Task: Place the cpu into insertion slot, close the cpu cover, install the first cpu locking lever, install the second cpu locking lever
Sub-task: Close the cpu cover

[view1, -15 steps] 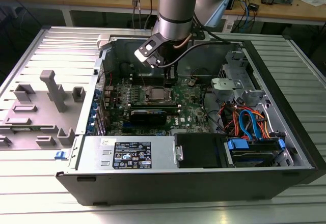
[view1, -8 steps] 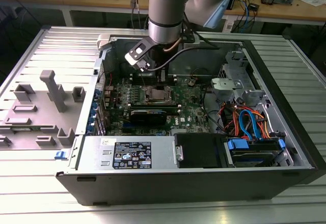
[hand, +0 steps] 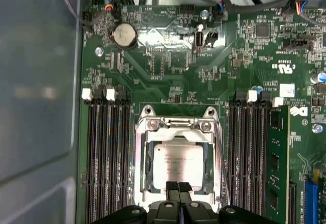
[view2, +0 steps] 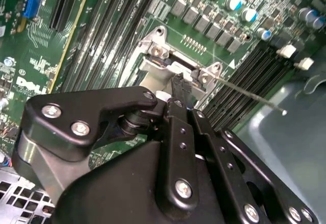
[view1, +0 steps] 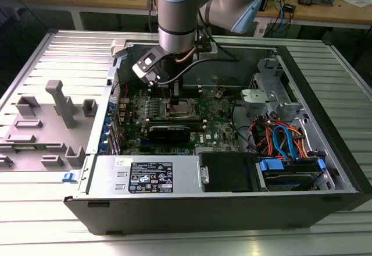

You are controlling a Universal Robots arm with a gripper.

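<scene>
We are looking at a black, open-sided desktop computer case (view1: 203, 209) that is lying on a pale metal table with long ribs (view1: 35, 221). In the exterior view a grey plastic holder with upright posts (view1: 52, 122) is standing just beside the case, on the exterior view's left. Behind the table, light wooden workbenches (view1: 325, 9) are carrying loose cables and small devices. Inside the case we are seeing the green motherboard (view1: 215, 125), a grey box with a white label (view1: 148, 177) near the front wall, and orange and blue cables (view1: 282, 139) on the exterior view's right. The silver and light-blue robot arm (view1: 177, 11) is reaching down into the case, and its black gripper (view1: 174, 96) is hanging right above the socket area. In the first wrist view the gripper (hand: 178, 186) is showing its two fingertips (hand: 172, 186) pressed together, and we are seeing nothing between them. The small square cpu with the dull silver top (hand: 178, 162) is sitting in the silver-rimmed insertion slot (hand: 137, 155), and the thin silver cpu cover (hand: 175, 134) is lying around its edges. Long black memory slots (hand: 107, 158) are running on both sides of the socket. In the second wrist view a thin metal rod (view2: 249, 95) is reaching out from the socket corner.
</scene>
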